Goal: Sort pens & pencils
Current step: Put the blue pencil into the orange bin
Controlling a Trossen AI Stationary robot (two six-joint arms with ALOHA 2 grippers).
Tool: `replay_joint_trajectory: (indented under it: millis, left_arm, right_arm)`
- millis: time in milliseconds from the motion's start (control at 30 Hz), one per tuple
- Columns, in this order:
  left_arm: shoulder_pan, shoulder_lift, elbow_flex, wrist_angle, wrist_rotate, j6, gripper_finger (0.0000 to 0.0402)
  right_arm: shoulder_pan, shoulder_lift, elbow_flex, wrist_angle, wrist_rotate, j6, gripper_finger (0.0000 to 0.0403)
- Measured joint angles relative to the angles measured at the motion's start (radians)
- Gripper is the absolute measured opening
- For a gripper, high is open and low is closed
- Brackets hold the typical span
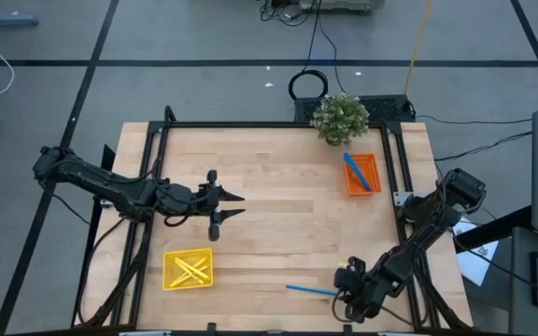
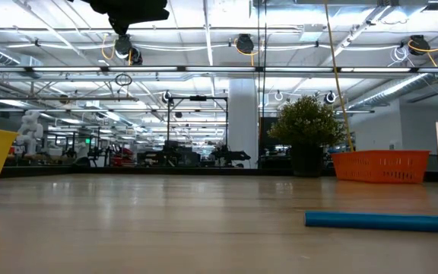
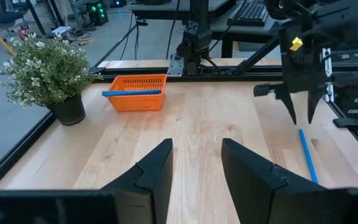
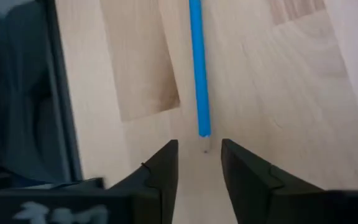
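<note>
One blue stick (image 1: 311, 290) lies flat on the wooden table near its front edge, right of the middle; it also shows in the low view (image 2: 382, 221). My right gripper (image 4: 199, 165) points down over the stick's right end (image 4: 203, 127), open, with that end just ahead of its fingertips and nothing between them. My left gripper (image 1: 234, 205) hovers open over the table's left half, well clear of the wood. Another blue stick lies in the orange tray (image 1: 370, 183) at the far right. Yellow sticks (image 1: 190, 271) lie in the yellow tray (image 1: 171, 277) at the near left.
A potted plant (image 1: 340, 117) stands at the far edge, just behind the orange tray. Black frame rails run along the table's left and right sides. Bare wood lies between the two trays and around the blue stick.
</note>
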Motion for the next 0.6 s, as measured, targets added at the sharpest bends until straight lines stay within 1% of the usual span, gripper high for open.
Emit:
replay_joint_trajectory:
  millis: [167, 333, 600]
  left_arm:
    - [0.000, 0.000, 0.000, 0.000, 0.000, 0.000, 0.0143]
    - [0.000, 0.000, 0.000, 0.000, 0.000, 0.000, 0.0143]
    - [0.000, 0.000, 0.000, -0.019, 0.000, -0.001, 0.0143]
  right_arm:
    - [0.000, 0.048, 0.000, 0.005, -0.001, -0.041, 0.0113]
    - [0.002, 0.063, 0.002, 0.006, 0.008, -0.062, 0.0106]
    - [0.020, 0.117, 0.005, -0.009, 0.029, -0.050, 0.0081]
